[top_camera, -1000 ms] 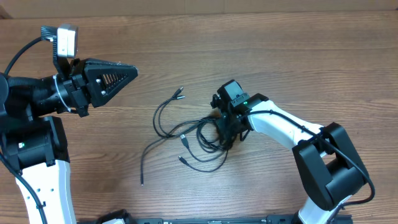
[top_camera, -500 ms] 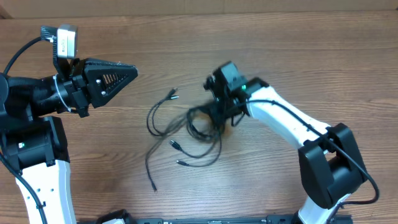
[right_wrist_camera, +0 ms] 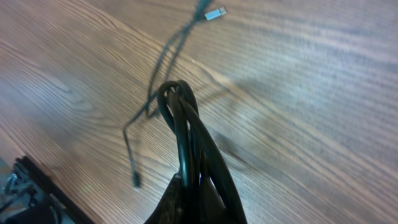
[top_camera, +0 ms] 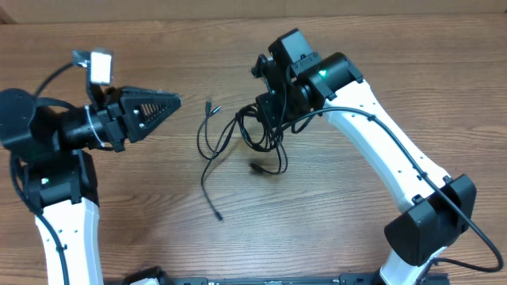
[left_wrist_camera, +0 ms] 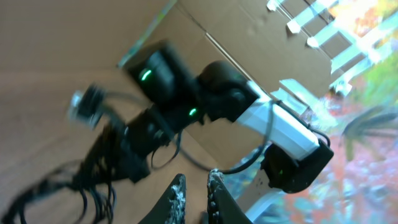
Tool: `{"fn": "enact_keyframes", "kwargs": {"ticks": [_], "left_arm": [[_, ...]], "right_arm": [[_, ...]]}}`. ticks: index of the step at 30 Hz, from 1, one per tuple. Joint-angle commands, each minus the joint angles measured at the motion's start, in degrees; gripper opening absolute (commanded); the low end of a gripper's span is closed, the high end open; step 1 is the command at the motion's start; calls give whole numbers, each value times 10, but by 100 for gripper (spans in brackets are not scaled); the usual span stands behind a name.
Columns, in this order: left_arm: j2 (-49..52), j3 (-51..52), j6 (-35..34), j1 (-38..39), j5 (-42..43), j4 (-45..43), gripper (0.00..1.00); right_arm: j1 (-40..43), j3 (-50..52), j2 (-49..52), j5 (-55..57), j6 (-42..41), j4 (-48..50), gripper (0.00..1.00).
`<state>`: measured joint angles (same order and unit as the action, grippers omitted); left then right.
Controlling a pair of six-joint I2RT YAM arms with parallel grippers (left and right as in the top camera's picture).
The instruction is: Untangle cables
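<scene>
R gripper [top_camera: 268, 119] pinches the cables [top_camera: 238, 138] in a bunch over mid table [top_camera: 317, 226], loose strands trailing long-axis down & left toward L gripper [top_camera: 173, 100], which is near-closed, empty and well apart, so R is nearer.

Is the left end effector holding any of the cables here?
No, the left end effector sits apart from the cables, empty, in the overhead view.
</scene>
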<state>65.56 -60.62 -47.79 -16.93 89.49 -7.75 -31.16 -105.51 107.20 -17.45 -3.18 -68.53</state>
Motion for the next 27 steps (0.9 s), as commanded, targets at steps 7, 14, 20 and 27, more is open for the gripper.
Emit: {"fn": "enact_keyframes", "kwargs": {"ticks": [7, 14, 20, 27], "left_arm": [[3, 47, 11, 22, -37, 121, 11], [3, 47, 11, 84, -186, 294, 13], [3, 47, -15, 118, -272, 345, 17], [3, 47, -30, 118, -313, 353, 20]], "right_arm": [[-28, -42, -60, -9, 0, 11, 4], [-33, -42, -86, -7, 63, 22, 4], [-37, -42, -92, -9, 96, 17, 4], [-59, -42, -98, -7, 137, 15, 4]]}}
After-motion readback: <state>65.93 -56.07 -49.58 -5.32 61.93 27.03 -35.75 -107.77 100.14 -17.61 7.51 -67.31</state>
